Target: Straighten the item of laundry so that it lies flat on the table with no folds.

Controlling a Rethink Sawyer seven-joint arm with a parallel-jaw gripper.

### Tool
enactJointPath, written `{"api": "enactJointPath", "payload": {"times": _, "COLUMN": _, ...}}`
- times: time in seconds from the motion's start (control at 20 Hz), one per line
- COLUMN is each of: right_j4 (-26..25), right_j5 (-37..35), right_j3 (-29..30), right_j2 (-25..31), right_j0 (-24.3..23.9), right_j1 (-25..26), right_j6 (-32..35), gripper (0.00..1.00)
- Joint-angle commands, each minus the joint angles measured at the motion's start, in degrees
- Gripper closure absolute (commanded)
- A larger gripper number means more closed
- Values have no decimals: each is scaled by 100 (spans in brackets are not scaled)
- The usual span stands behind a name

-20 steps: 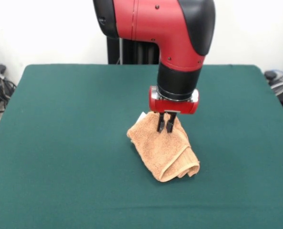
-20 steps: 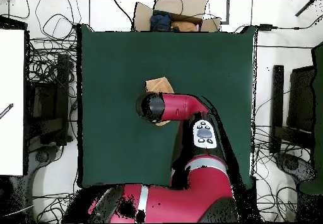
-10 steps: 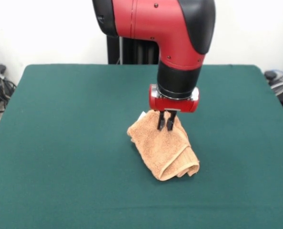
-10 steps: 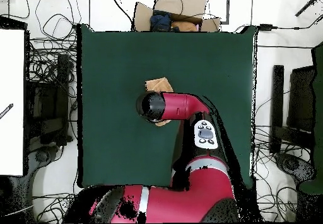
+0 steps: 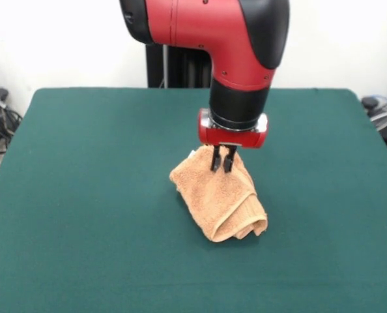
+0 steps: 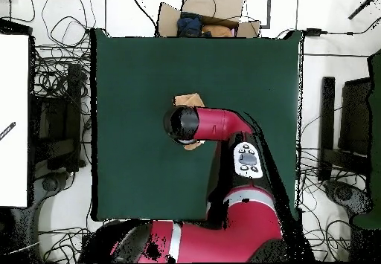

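The peach-orange towel [image 5: 221, 199] lies crumpled and folded over itself near the middle of the dark green table [image 5: 83, 195]. A bit of white tag shows at its far left corner. My gripper [image 5: 220, 167] comes straight down onto the towel's far upper part, its two black fingers close together and pinching the cloth. That pinched part is pulled up slightly, while the rest droops to the table in a rolled fold. In the overhead view the arm's head covers most of the towel [image 6: 190, 100], and the gripper itself is hidden there.
A cardboard box [image 6: 208, 15] with clutter sits beyond the table's far edge in the overhead view. Cables and equipment [image 6: 56, 90] ring the table on both sides. Green table top surrounds the towel on all sides.
The gripper has risen a little and shifted slightly left in the front view, drawing the pinched towel up and along with it.
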State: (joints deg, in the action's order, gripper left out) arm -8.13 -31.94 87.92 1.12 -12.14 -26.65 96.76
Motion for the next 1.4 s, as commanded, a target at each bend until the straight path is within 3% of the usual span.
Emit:
{"api": "enactJointPath", "payload": {"times": 0.05, "right_j4": 41, "right_j5": -701, "right_j3": 343, "right_j2": 389, "right_j0": -266, "right_j1": -80, "right_j6": 134, "gripper": 100}}
{"api": "enactJointPath", "payload": {"times": 1.4, "right_j4": 76, "right_j5": -1118, "right_j3": 411, "right_j2": 425, "right_j0": -241, "right_j1": -359, "right_j6": 257, "gripper": 100}}
